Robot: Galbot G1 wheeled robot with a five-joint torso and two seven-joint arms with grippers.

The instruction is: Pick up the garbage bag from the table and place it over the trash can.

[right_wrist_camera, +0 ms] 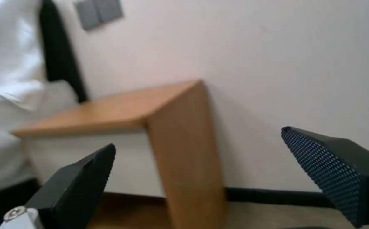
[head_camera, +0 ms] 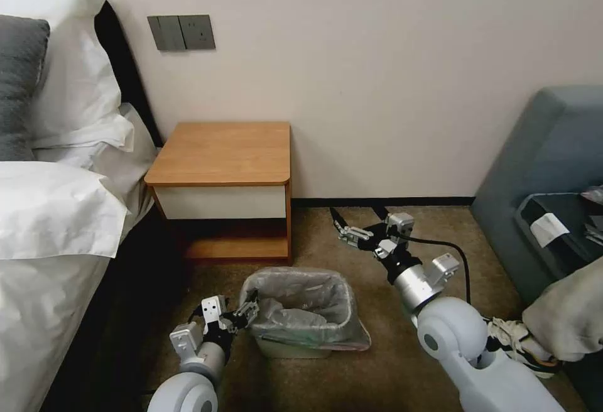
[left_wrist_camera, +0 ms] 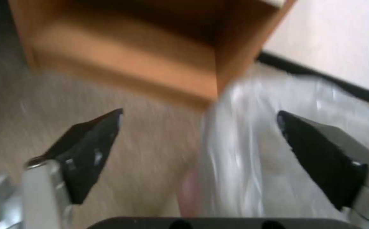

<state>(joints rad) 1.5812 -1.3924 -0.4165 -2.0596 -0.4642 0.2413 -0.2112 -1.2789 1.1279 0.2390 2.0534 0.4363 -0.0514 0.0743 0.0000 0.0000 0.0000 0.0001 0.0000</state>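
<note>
Bag (head_camera: 308,308) was already draped over the bin (head_camera: 292,348) below the table (head_camera: 223,153), my left gripper (head_camera: 249,311) spread at its rim, right gripper (head_camera: 342,227) spread aside; snagging the film could drag it off.

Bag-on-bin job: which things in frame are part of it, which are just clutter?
In the job:
garbage bag, draped over the bin
trash can, on the carpet
table
left gripper, open at the bag's edge
right gripper, open, off the bag

Clutter:
bed
wall sockets
grey chair
</note>
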